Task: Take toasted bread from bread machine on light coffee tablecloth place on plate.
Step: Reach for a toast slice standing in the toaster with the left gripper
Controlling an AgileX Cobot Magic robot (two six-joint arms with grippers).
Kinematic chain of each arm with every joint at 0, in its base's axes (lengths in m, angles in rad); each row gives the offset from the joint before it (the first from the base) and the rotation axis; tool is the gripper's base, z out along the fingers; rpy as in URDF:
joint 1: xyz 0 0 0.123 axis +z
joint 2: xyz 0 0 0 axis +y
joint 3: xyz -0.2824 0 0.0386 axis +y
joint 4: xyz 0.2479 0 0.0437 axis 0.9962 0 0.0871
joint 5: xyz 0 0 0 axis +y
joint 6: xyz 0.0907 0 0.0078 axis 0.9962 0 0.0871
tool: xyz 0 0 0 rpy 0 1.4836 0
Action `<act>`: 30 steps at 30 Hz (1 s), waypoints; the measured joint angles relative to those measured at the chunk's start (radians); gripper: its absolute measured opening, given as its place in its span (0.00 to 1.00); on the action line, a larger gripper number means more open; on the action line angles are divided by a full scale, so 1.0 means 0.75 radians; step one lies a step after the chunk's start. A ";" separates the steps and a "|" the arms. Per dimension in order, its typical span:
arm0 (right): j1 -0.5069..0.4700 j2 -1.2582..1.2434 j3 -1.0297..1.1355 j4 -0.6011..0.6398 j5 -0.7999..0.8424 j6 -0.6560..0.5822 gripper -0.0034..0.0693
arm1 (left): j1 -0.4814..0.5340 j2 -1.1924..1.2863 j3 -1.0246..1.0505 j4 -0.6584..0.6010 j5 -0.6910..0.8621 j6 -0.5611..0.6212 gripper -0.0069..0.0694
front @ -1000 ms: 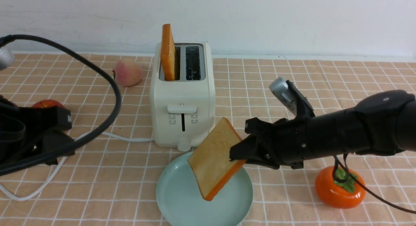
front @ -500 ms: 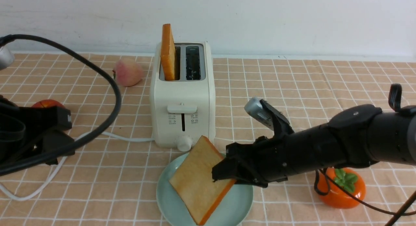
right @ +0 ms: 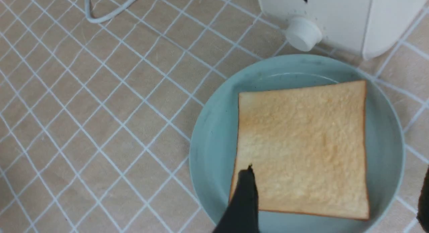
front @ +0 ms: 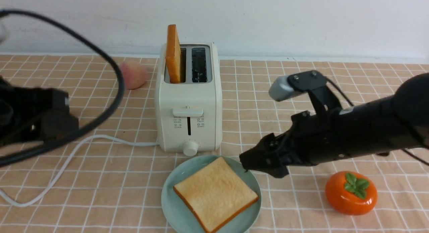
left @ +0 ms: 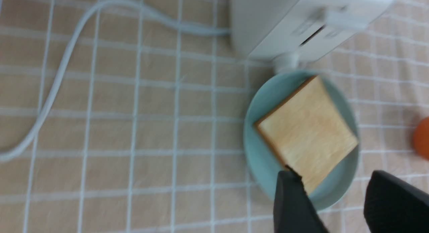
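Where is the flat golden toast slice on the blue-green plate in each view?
Front view: golden square toast slice flat on the round pale blue-green plate, before the cream-white toaster.
Left wrist view: slice on the plate, beside the toaster.
Right wrist view: slice covering most of the plate.
Shared landmark: the toaster's round white knob.

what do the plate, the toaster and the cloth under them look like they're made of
plate: glazed ceramic or melamine, the look leaves it open; smooth pale blue-green surface with a soft sheen.
toaster: probably moulded plastic; cream-white satin shell, rounded corners, no metallic glare.
tablecloth: woven fabric; matte tan surface with thin white grid lines and a faint weave in the right wrist view.
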 joint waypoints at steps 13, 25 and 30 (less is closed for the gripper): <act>0.000 -0.204 -0.435 -0.775 0.619 0.794 0.57 | 0.000 0.368 -0.588 -0.662 -0.018 0.741 0.72; 0.000 -0.229 -0.436 -0.775 0.750 0.855 0.52 | -0.424 0.918 -1.173 0.604 -0.021 -0.201 0.73; 0.000 -0.229 -0.436 -0.775 0.749 0.855 0.52 | -0.421 1.189 -1.393 0.824 0.054 -0.491 0.73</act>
